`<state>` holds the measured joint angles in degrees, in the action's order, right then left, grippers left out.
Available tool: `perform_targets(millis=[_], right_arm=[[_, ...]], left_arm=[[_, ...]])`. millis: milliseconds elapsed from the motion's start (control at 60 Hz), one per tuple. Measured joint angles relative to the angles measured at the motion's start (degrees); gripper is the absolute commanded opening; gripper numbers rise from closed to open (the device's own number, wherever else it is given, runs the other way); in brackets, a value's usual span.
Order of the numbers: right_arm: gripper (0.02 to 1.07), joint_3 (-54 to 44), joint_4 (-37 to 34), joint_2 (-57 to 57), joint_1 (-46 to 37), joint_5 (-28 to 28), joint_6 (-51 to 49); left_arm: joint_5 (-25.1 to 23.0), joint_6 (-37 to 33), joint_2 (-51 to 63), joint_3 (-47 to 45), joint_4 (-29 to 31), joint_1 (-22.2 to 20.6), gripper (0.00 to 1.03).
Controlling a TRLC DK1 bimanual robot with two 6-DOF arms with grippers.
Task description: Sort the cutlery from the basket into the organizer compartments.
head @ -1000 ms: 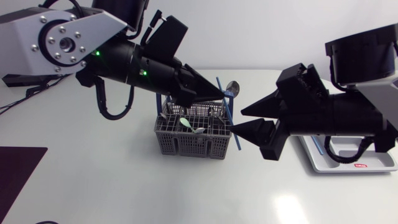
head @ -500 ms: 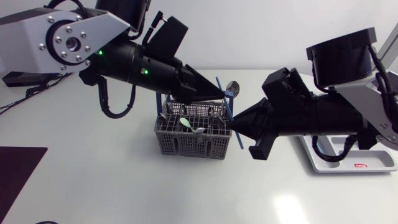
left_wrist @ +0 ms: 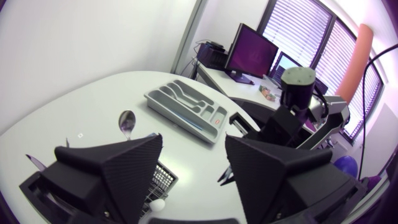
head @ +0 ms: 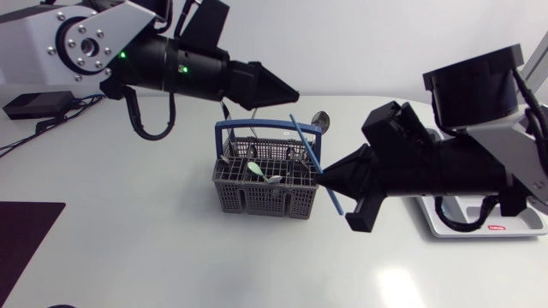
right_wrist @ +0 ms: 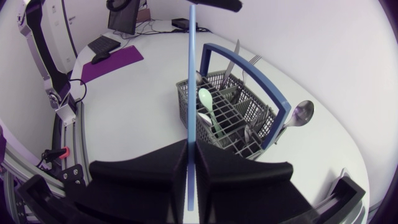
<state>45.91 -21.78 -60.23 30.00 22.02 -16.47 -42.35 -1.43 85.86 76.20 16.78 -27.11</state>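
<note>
From above, the left gripper [head: 289,88] hangs over the far side of the basket [head: 257,202], clear of its blue handle [head: 257,125]. The right gripper [head: 324,176] sits just beside the basket's right wall, clamped on a thin blue stick [head: 304,142] that slants from above the handle down past the fingers toward the table [head: 128,248]. A metal spoon [head: 321,121] stands up at the basket's far right corner. The organizer [head: 479,226] lies at the right, partly hidden under the right arm and well apart from the basket.

In the left wrist view, the left gripper [left_wrist: 193,148] has its two fingers spread wide with nothing between them. A corner of the basket [left_wrist: 163,178] shows under it, the spoon [left_wrist: 126,121] ahead, and the organizer [left_wrist: 184,109] farther off.

In the right wrist view, the right gripper [right_wrist: 191,163] pinches the blue stick [right_wrist: 191,74] from both sides; the stick runs straight ahead across the near corner of the basket [right_wrist: 183,103]. A pale green spoon [right_wrist: 207,101] lies inside the basket, and the metal spoon [right_wrist: 302,114] stands beyond the handle [right_wrist: 250,70].
</note>
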Motion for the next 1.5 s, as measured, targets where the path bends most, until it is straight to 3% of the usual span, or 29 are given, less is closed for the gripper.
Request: perform_targets(millis=[250, 400, 650, 900, 1267, 1500], right_arm=[[0.07, -3.0, -3.9, 4.4, -7.7, 1.0, -2.1], [0.07, -4.3, -5.0, 5.8, -17.6, 3.4, -5.0], [0.07, -4.8, -3.5, -0.7, -36.1, 6.4, -10.0], [0.07, -2.0, 1.2, -16.6, -49.2, 5.1, -11.1], [0.08, 5.5, 4.3, -31.8, -53.3, -1.7, -10.9], [0.12, 9.7, 5.4, -39.4, -53.4, -4.5, -9.1]], left_arm=[[2.7, 0.2, -2.6, 0.0, -1.2, 5.1, 0.99], [9.9, -3.9, -3.9, 0.0, 0.5, 5.1, 0.98], [25.0, -14.8, -5.7, -4.9, 1.0, -2.3, 0.98], [35.0, -24.7, -5.9, -10.4, 1.3, -9.0, 0.98], [44.6, -34.6, -6.0, -16.5, -1.9, -15.4, 0.98], [51.5, -39.7, -5.0, -20.0, -7.9, -18.4, 0.97]])
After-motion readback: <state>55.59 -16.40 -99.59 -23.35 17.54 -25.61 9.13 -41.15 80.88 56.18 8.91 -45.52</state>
